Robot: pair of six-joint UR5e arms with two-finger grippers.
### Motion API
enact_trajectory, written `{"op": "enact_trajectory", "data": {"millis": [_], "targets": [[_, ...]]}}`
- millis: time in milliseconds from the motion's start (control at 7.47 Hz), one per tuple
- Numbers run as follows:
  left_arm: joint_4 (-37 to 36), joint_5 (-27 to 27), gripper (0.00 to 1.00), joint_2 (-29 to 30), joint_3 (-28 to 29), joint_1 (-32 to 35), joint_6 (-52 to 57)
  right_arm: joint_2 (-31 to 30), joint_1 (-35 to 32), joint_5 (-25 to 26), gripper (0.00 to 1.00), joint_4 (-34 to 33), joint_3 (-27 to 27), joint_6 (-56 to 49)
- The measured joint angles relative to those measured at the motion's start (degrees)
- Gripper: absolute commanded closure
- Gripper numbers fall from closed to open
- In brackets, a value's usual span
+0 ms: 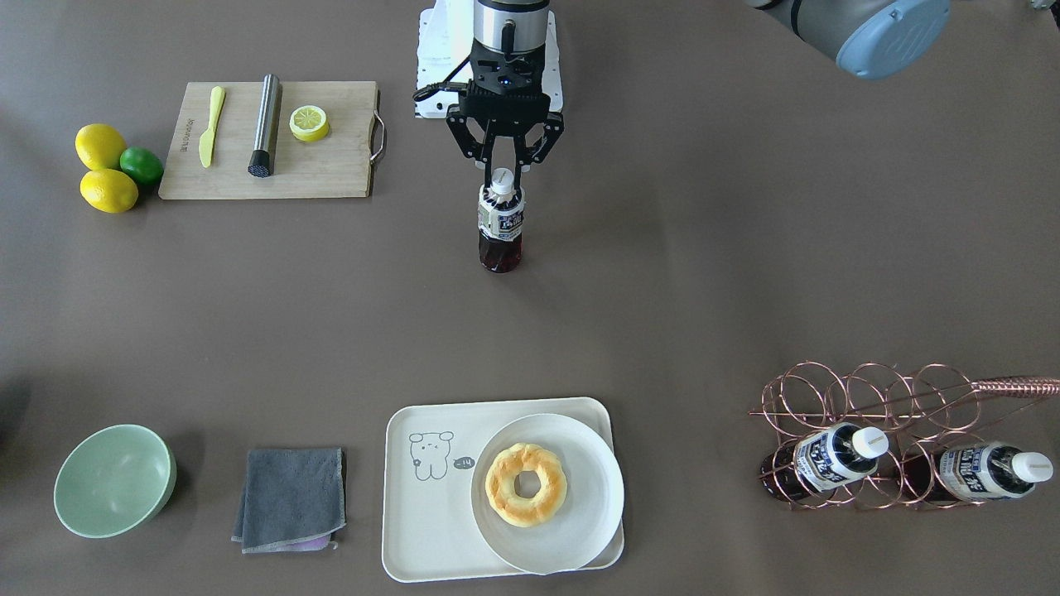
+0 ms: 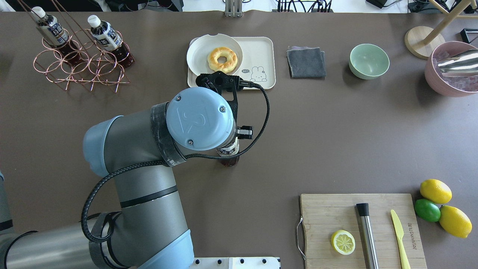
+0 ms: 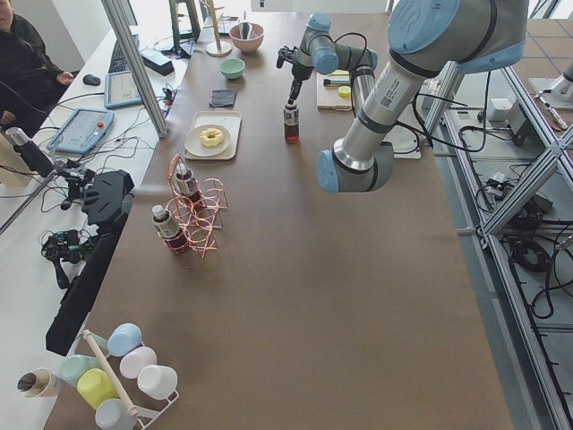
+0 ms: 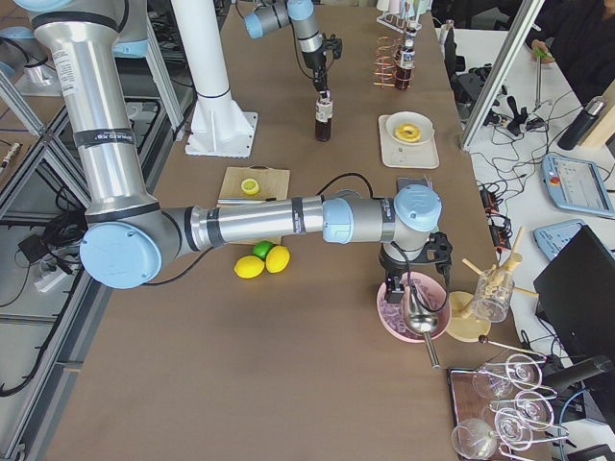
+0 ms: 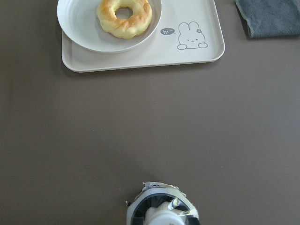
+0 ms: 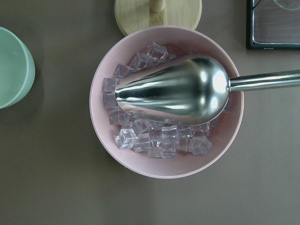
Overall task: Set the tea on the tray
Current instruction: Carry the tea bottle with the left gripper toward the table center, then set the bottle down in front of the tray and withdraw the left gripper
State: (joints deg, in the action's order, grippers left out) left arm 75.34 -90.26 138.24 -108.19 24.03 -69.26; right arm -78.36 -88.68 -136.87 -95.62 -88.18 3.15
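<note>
The tea (image 1: 501, 228), a small bottle of dark red-brown drink with a white cap, stands upright on the brown table mid-way across. My left gripper (image 1: 503, 175) hangs straight above it, fingers drawn in against the cap. In the left wrist view the cap (image 5: 161, 216), shoulder and label show at the bottom edge. The cream tray (image 1: 422, 530) with the grey cartoon drawing lies at the table's far side, apart from the bottle. My right gripper (image 4: 408, 286) hovers over a pink ice bowl (image 6: 166, 101); it is open.
A round white plate (image 1: 580, 513) with a doughnut (image 1: 526, 484) covers half the tray. A copper wire rack (image 1: 869, 406) holds two alike bottles. Grey cloth (image 1: 290, 497), green bowl (image 1: 112, 480), cutting board (image 1: 331, 165) and lemons (image 1: 103, 165) lie around. A metal scoop (image 6: 178, 89) rests in the ice.
</note>
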Motion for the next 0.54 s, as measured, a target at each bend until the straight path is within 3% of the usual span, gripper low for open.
{"op": "enact_trajectory", "data": {"millis": [536], "targets": [[0.06,0.02,0.02,-0.12,-2.18,0.33,0.19,0.03,-0.01,-0.27,0.0,0.0,0.04,-0.13]]}}
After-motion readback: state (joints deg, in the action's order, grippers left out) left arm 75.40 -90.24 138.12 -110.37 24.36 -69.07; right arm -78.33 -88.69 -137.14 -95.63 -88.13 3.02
